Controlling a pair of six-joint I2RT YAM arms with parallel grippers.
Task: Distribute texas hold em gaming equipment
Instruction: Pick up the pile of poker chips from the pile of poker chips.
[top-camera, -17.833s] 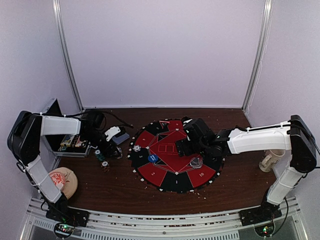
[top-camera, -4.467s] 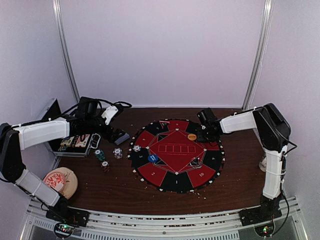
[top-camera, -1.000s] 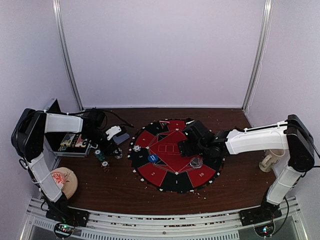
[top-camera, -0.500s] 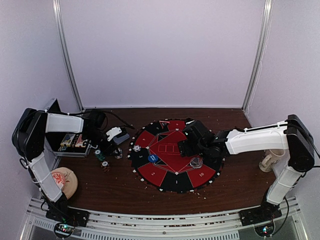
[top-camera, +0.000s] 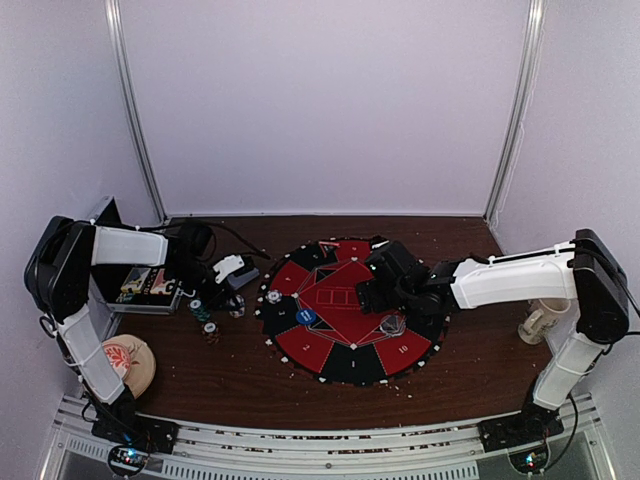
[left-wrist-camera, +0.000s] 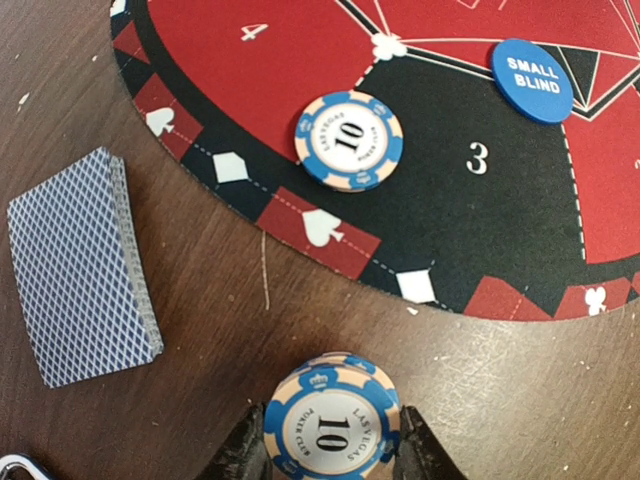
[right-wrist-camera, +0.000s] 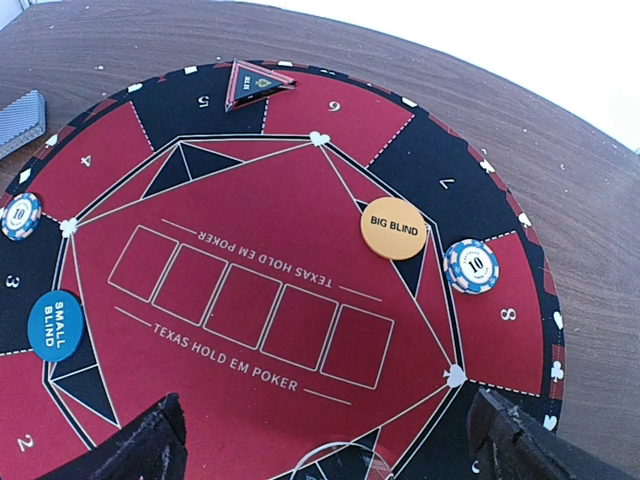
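Note:
My left gripper (left-wrist-camera: 333, 440) is shut on the top blue-and-white poker chip (left-wrist-camera: 333, 418) of a small stack that rests on the wood just off the mat's edge, one black finger (left-wrist-camera: 245, 455) on each side. Another such chip (left-wrist-camera: 350, 140) lies on the round red-and-black mat (left-wrist-camera: 250, 70) by seat 3, near the blue small-blind button (left-wrist-camera: 532, 80). The card deck (left-wrist-camera: 85, 265) lies face down to the left. My right gripper (right-wrist-camera: 335, 440) hangs open over the mat's middle, above the clear disc (right-wrist-camera: 340, 465). The orange big-blind button (right-wrist-camera: 394, 228) and a chip (right-wrist-camera: 471, 266) lie near seat 8.
Teal (top-camera: 200, 310) and reddish (top-camera: 211, 330) chip stacks stand left of the mat (top-camera: 330, 350). The open metal case (top-camera: 140, 285) sits at the far left, a round tan pad (top-camera: 120, 362) in front of it. A mug (top-camera: 540, 320) stands at the right edge.
The left gripper's fingers have closed onto the blue-and-white chip. Both arms have otherwise stayed where they were.

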